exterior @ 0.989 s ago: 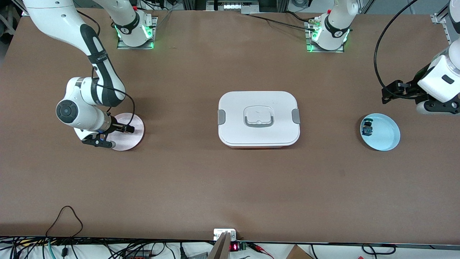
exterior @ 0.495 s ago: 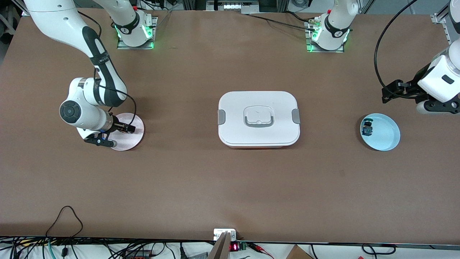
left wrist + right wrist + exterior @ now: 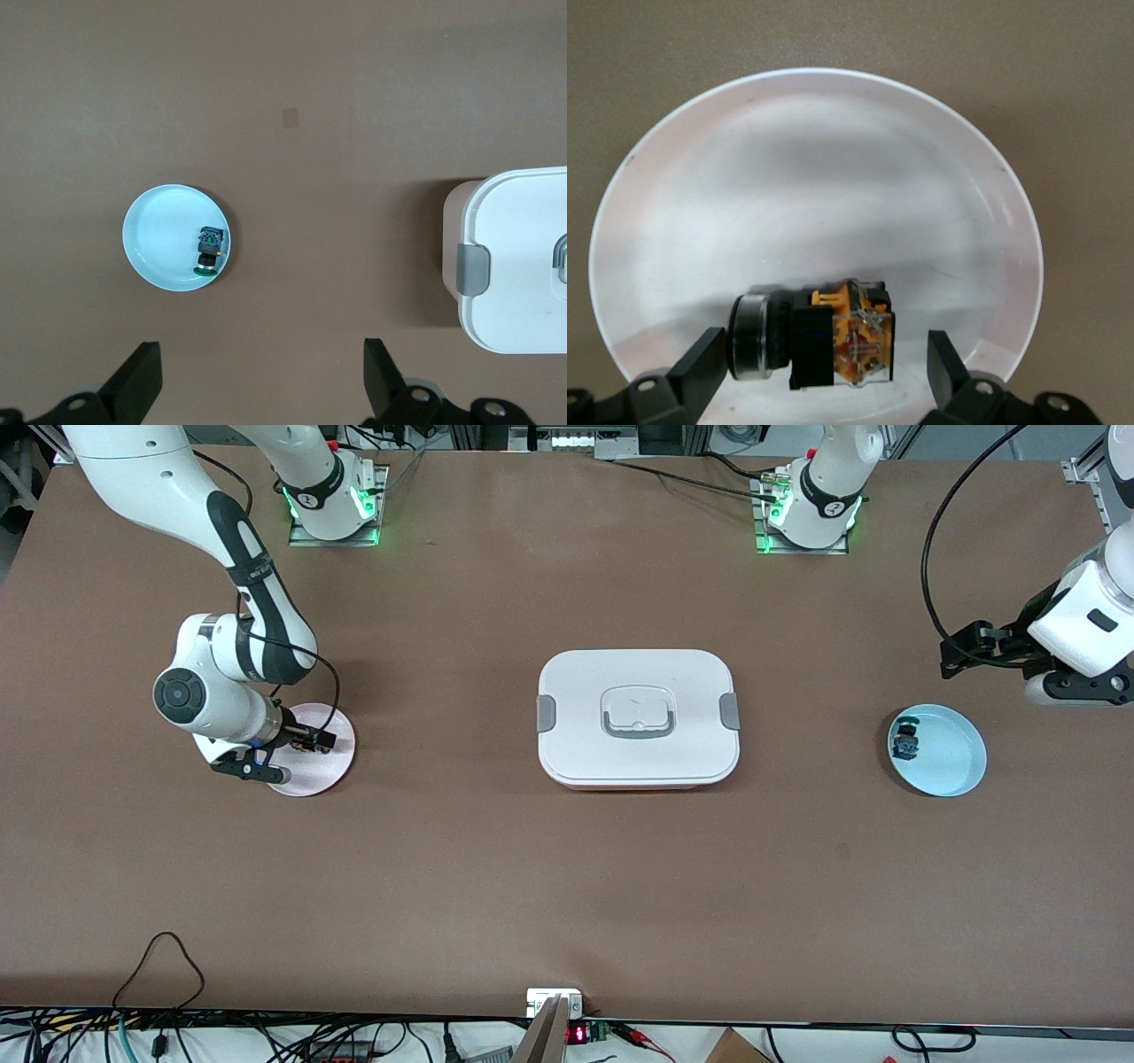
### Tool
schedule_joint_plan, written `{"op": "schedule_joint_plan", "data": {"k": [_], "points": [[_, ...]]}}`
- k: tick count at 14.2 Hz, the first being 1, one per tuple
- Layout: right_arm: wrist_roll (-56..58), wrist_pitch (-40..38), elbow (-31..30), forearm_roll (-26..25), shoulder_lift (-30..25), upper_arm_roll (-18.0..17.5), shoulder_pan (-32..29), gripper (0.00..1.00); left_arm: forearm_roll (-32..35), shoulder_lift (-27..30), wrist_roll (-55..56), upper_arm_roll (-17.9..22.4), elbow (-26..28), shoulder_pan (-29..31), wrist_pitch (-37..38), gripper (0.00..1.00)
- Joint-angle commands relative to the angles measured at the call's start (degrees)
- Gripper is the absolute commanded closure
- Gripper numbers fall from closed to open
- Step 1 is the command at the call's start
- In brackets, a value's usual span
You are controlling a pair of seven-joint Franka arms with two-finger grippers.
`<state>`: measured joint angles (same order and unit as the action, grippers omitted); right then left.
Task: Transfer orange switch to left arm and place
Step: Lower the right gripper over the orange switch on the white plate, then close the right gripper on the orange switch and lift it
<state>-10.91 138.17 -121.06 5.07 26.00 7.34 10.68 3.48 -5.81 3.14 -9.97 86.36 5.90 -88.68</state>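
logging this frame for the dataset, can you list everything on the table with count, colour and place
white rounded-rectangular lidded box: 1, white with grey side clips and handle, middle of the table
round pink plate: 1, pale pink, toward the right arm's end
small orange-and-black push-button switch: 1, lying on the pink plate between the right gripper's fingers
round light-blue plate: 1, light blue, toward the left arm's end
small blue-and-green switch: 1, on the blue plate near its rim
brown table: 1, brown, under everything
right gripper: 1, black, open, low over the pink plate
left gripper: 1, black, open, raised beside the blue plate

The right pincer (image 3: 282,755) hides the orange switch (image 3: 811,345), apparently, from the front.
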Motion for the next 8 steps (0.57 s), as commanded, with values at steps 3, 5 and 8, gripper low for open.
{"op": "schedule_joint_plan", "data": {"k": [3, 5, 8], "points": [[-0.69, 3.06, -0.93, 0.64, 0.89, -0.13, 0.22, 0.0, 0.91, 0.01, 0.02, -0.31, -1.1, 0.08, 1.4, 0.0], [-0.69, 3.07, -1.02, 2.04, 0.9, -0.13, 0.22, 0.0, 0.82, 0.1, 0.02, -0.31, -1.19, 0.08, 1.4, 0.0], [-0.69, 3.07, -1.11, 2.67, 1.16, -0.13, 0.3, 0.0, 0.65, 0.1, 0.11, -0.31, -1.1, 0.08, 1.4, 0.0]]}}
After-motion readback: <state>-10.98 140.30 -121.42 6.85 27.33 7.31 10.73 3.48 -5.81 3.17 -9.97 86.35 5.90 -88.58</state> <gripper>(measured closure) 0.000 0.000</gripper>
